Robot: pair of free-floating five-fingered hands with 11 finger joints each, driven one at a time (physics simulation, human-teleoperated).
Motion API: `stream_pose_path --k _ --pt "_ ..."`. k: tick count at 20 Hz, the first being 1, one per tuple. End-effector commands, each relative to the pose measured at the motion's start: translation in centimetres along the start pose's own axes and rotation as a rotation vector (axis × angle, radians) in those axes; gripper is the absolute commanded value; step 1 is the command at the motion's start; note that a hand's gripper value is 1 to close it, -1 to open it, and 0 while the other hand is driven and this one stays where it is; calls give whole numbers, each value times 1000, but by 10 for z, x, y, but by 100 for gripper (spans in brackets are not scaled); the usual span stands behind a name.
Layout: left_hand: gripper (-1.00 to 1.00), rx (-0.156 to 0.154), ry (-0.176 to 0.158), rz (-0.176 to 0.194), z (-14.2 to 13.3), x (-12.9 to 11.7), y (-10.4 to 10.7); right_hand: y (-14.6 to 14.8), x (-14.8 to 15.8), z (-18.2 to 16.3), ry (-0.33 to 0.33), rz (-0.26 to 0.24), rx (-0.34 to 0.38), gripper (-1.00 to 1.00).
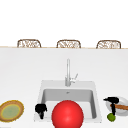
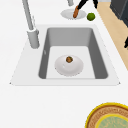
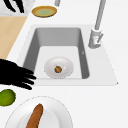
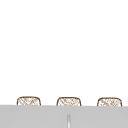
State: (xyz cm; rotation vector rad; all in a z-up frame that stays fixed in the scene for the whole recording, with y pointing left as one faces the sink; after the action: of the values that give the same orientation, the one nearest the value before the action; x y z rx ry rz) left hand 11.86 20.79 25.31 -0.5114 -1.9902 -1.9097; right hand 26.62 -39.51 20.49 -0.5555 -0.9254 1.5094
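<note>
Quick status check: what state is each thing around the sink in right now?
Left hand: hovering at the sink's front left edge, holding nothing.
Right hand: over the white plate, fingers straight.
Sausage: lying on the white plate.
Lime: on the counter beside the plate.
Bowl: upright in the sink basin.
Faucet: no water running.

Right hand hovers over the plate, lime just below it; left hand at the sink edge beside a red ball.

White counter: plates, lime
</note>
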Motion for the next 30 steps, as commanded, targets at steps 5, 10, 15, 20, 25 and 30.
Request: stream_pose_path --k 5,10,15,20,25,30 --pt "0 0 0 0 0 0 0 -3 35 -7 114 77 9 -100" --pt "0 0 0 0 0 0 0 -6 59 -5 151 71 28 -100" --pt "0 0 0 0 0 0 0 -6 55 -6 108 54 6 -100" --pt "0 0 0 0 0 0 0 -16 35 -7 165 26 62 -100" --pt "0 0 0 0 0 0 0 -18 11 -2 164 16 89 -100" --pt "0 0 0 0 0 0 0 -20 -23 8 139 14 47 -100"
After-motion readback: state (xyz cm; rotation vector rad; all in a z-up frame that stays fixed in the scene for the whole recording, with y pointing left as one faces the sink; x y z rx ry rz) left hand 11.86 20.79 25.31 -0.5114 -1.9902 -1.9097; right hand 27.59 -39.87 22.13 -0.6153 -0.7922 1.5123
